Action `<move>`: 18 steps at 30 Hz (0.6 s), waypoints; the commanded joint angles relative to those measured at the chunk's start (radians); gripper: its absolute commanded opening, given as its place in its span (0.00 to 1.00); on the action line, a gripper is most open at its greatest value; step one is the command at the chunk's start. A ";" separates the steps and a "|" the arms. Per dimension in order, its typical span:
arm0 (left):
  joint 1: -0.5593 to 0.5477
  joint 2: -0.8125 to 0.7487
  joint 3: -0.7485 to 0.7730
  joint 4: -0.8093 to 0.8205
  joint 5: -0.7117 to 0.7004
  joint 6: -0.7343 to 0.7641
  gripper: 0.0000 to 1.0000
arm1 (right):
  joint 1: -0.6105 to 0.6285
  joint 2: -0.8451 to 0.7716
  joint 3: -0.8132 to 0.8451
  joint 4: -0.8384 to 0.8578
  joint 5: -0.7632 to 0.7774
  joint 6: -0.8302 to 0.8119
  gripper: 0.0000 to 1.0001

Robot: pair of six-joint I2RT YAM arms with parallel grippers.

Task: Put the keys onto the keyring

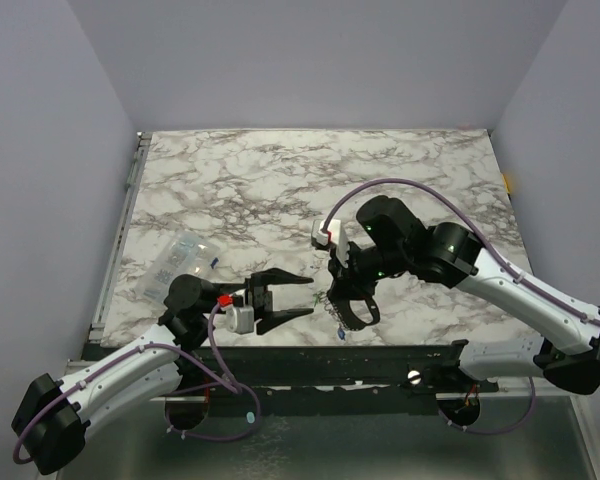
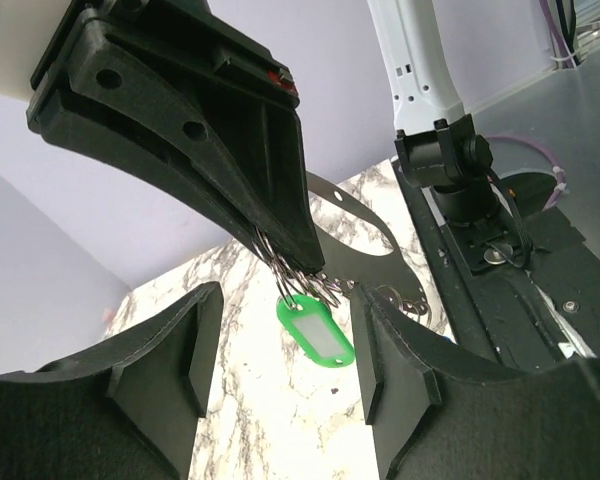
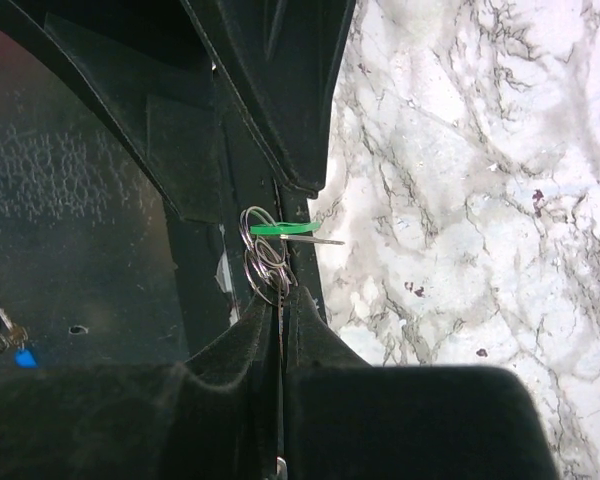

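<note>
My right gripper [image 1: 342, 303] points down near the table's front edge, shut on the silvery keyring [image 2: 365, 218]. Its fingertips [image 3: 302, 300] pinch a thin metal edge, with a bunch of wire rings [image 3: 263, 262] just past them. The green key [image 2: 316, 333] hangs from those rings, seen edge-on in the right wrist view [image 3: 280, 229]. A short beaded chain [image 2: 412, 300] trails beside it. My left gripper [image 2: 280, 385] stands open just left of the green key, with nothing between its fingers [image 2: 170, 370]. The blue key [image 3: 25, 357] hangs at the end of the beaded chain.
A clear plastic bag [image 1: 180, 262] lies on the marble table [image 1: 280, 180] at the left, behind my left arm. A black rail [image 1: 380, 355] runs along the front edge under both grippers. Grey walls close in the back and sides.
</note>
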 commanded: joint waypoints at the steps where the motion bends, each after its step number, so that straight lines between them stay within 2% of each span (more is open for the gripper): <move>1: -0.005 -0.013 -0.014 0.028 -0.039 -0.038 0.60 | -0.004 -0.037 -0.013 0.040 0.048 0.007 0.01; 6: -0.005 -0.014 -0.003 0.040 -0.083 -0.105 0.57 | -0.004 -0.058 -0.040 0.080 0.080 0.017 0.01; 12: -0.005 0.043 0.068 0.092 -0.148 -0.410 0.51 | -0.004 -0.063 -0.055 0.112 0.111 0.020 0.01; 18: -0.004 0.109 0.108 0.109 -0.091 -0.471 0.39 | -0.004 -0.076 -0.073 0.136 0.112 0.026 0.01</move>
